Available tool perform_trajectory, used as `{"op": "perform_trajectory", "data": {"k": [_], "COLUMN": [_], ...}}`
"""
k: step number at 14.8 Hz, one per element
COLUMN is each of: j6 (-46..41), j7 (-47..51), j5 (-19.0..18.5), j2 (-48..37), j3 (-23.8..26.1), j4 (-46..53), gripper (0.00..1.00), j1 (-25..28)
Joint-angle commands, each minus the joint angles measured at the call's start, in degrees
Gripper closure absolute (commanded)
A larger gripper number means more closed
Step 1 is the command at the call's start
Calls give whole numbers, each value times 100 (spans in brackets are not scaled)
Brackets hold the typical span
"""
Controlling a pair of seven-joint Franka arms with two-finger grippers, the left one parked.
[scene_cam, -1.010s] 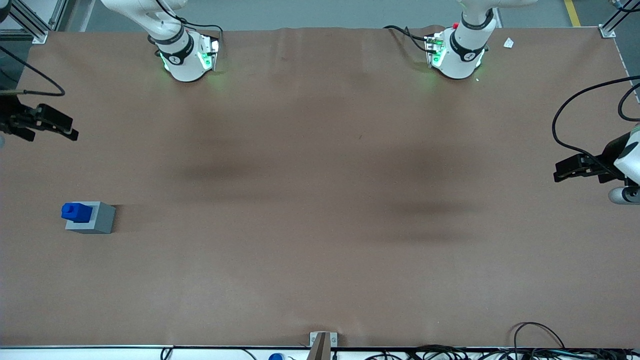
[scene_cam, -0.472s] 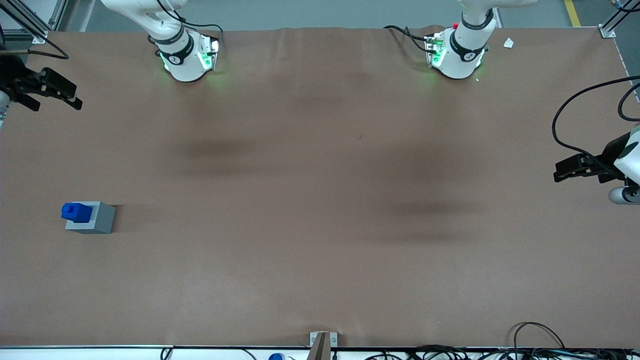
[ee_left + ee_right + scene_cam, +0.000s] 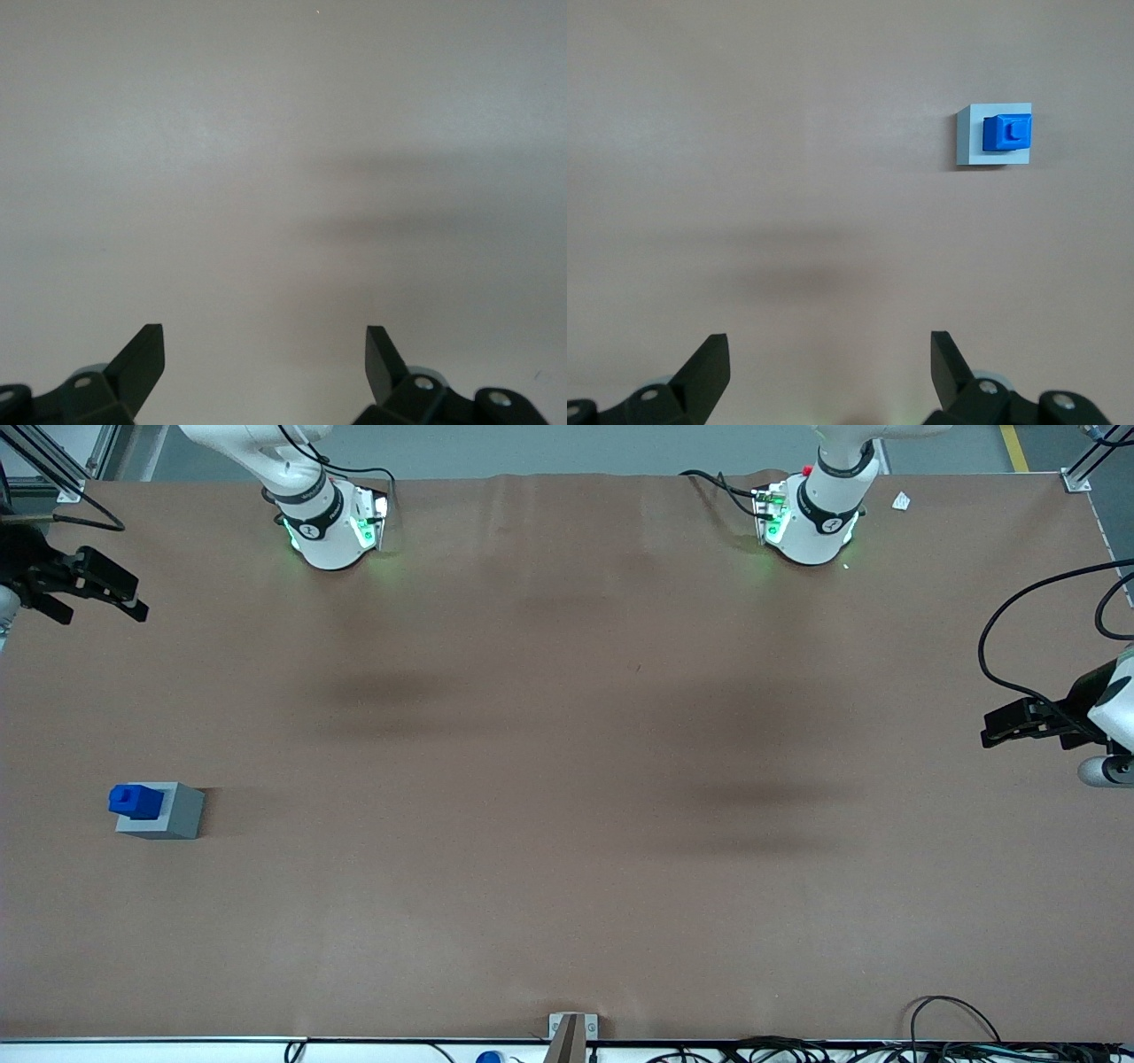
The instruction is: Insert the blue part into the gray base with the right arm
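Observation:
The blue part (image 3: 135, 801) sits in the top of the gray base (image 3: 170, 813), which stands on the brown table toward the working arm's end. Both also show in the right wrist view, the blue part (image 3: 1007, 132) seated in the gray base (image 3: 967, 137). My right gripper (image 3: 133, 605) is open and empty, high above the table at the working arm's edge, farther from the front camera than the base and well apart from it. In the right wrist view its gripper (image 3: 828, 354) holds nothing between the fingers.
The two arm pedestals (image 3: 332, 527) (image 3: 808, 522) stand at the table's edge farthest from the front camera. A small metal bracket (image 3: 572, 1029) sits at the nearest edge. Cables (image 3: 957, 1036) lie along that edge toward the parked arm's end.
My right gripper has moved slightly away from the front camera, staying in the table's edge region. The blue part and gray base have not moved.

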Motion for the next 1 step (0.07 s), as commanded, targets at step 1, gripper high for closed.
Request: {"op": "perform_trajectory", "data": {"k": [1], "j6": [30], "j7": [-1], "j5": [-50], "j2": [117], "j3": [-1], "j4": [44], "gripper": [0], "j1": [122]}}
